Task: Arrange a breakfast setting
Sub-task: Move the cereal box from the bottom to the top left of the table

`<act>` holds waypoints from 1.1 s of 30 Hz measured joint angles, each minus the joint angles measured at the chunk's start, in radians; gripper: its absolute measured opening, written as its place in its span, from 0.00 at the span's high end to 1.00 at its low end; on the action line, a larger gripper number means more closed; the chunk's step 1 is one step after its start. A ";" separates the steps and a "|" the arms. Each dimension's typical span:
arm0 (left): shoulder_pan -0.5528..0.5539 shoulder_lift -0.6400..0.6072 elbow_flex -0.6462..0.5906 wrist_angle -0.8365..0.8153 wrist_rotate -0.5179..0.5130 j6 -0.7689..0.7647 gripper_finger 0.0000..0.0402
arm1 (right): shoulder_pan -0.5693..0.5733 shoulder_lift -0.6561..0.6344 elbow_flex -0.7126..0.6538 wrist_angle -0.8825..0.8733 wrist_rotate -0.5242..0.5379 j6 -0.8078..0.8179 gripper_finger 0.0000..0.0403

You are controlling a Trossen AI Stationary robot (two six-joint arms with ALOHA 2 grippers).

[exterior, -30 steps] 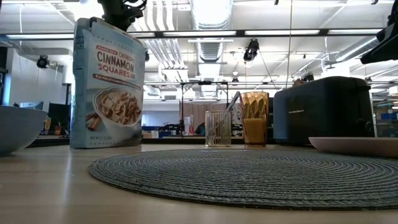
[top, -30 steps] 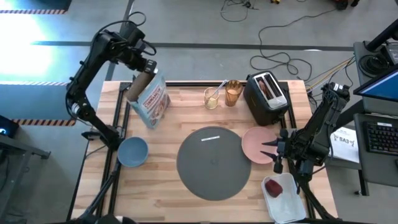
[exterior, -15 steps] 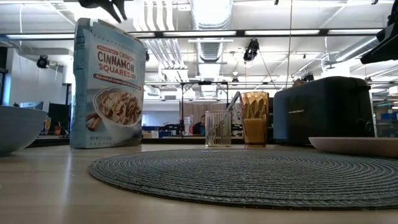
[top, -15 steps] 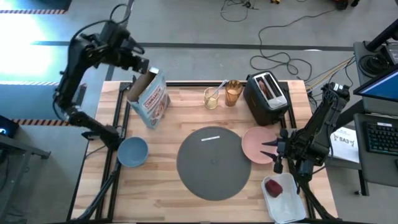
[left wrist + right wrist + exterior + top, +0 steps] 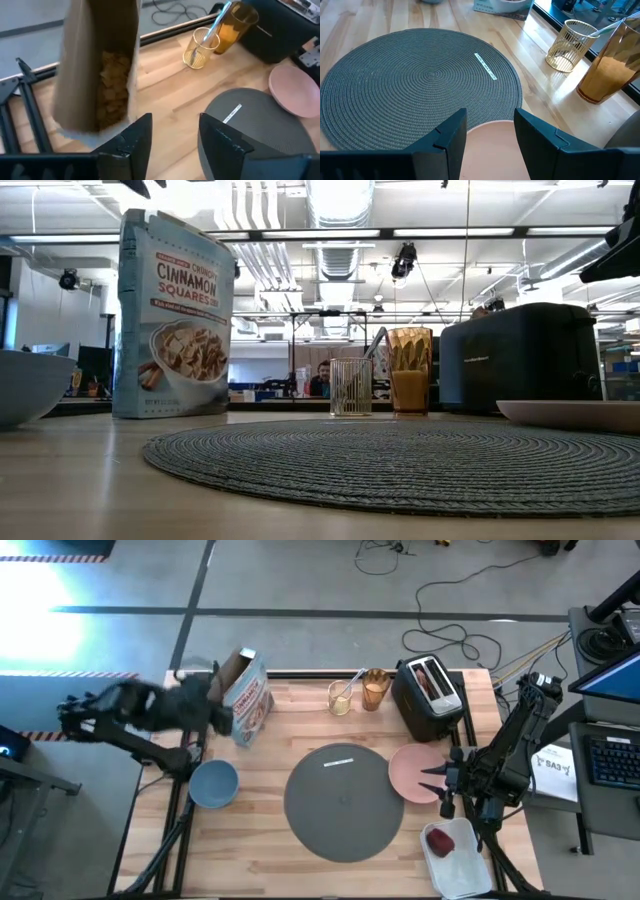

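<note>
Robotics lab, exposed ceiling ducts (image 5: 335, 205), floor cables (image 5: 440, 585), monitors (image 5: 612, 665)

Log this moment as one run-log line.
left end effector: open, clear of cereal box | right end effector: open over pink plate | mat: bare

Round grey mat (image 5: 345, 801) centred, pink plate (image 5: 415, 775) overlapping its edge, blue bowl (image 5: 213, 784) apart.

Both arms were dark, basically matte black, built from chunky jointed segments. The left arm (image 5: 130, 712) came out as a blurred dark streak in the high view. The right arm (image 5: 510, 750) looked slim, with bulkier joints. Fingers (image 5: 132, 142) on each wrist were flat black plates with angular, bevelled edges; same on the right (image 5: 451, 134).
</note>
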 joint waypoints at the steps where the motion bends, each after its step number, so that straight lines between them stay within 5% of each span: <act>1: -0.046 -0.001 -0.023 -0.011 -0.035 -0.058 0.62 | 0.000 0.000 0.000 0.000 0.000 0.000 0.61; 8: -0.179 0.035 -0.110 -0.082 -0.086 -0.309 0.54 | 0.000 0.000 0.000 0.000 0.000 0.000 0.62; 19: -0.184 0.110 -0.119 -0.079 0.076 -0.448 0.41 | 0.000 0.000 0.000 0.000 0.000 0.000 0.62; 26: -0.184 0.157 -0.250 -0.082 0.167 -0.596 0.41 | 0.000 0.000 0.000 0.000 0.000 0.000 0.61; 33: -0.183 0.188 -0.377 -0.082 0.117 -0.733 0.41 | 0.000 0.000 0.000 0.000 0.000 0.000 0.62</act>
